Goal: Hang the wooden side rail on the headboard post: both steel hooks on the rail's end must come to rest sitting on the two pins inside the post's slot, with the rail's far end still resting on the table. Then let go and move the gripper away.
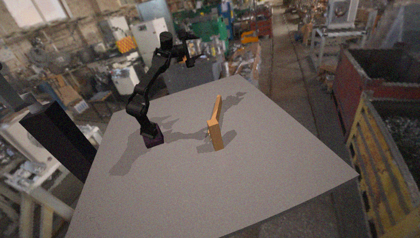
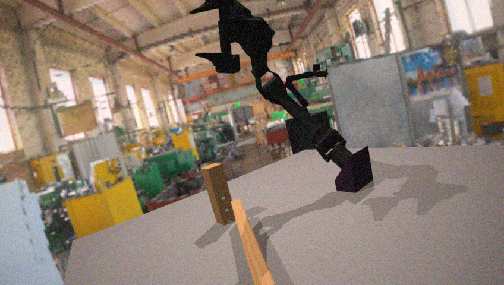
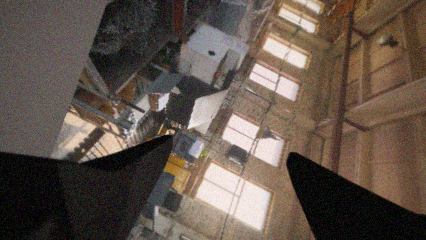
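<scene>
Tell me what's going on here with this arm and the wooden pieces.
A black robot arm is raised high above the table, its gripper open with nothing between the fingers. It isn't touching either wooden piece. The upright headboard post stands on the table, and the side rail lies with one end at the post. Whether its hooks sit on the pins can't be made out.

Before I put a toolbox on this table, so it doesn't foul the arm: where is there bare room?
The table's near half, below the headboard post, and its right edge are bare. Crowded: the strip between the arm's base and the post with its side rail. The end effector hangs high, open.
</scene>
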### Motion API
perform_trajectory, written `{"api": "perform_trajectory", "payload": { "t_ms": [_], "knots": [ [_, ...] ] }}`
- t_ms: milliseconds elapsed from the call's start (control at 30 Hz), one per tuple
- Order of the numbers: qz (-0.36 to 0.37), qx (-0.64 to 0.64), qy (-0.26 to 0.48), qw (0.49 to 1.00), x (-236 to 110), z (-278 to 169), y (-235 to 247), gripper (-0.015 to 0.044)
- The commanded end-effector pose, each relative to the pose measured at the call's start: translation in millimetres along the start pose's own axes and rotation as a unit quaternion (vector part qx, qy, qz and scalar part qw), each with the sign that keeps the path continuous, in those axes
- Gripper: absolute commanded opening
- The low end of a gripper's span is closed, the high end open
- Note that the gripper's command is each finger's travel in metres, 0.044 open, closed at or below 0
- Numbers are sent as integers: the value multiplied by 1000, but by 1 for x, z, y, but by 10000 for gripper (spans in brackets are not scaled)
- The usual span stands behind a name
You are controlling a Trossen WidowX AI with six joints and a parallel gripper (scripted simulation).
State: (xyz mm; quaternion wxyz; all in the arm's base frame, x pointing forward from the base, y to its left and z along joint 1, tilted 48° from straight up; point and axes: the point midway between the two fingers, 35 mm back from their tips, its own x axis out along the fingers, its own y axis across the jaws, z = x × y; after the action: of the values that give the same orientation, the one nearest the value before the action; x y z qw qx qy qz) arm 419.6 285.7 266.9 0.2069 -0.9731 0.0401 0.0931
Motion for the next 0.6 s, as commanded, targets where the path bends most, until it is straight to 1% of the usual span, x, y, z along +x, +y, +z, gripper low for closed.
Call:
{"api": "perform_trajectory", "payload": {
  "t_ms": [0,33,300,567],
  "knots": [
    [2,-1,0,1000,0,0,2,426],
    [9,-5,-1,1000,1,-1,7,440],
    [112,-59,-13,992,3,-12,87,440],
    [216,-113,-30,969,-10,-22,169,440]
  ]
}}
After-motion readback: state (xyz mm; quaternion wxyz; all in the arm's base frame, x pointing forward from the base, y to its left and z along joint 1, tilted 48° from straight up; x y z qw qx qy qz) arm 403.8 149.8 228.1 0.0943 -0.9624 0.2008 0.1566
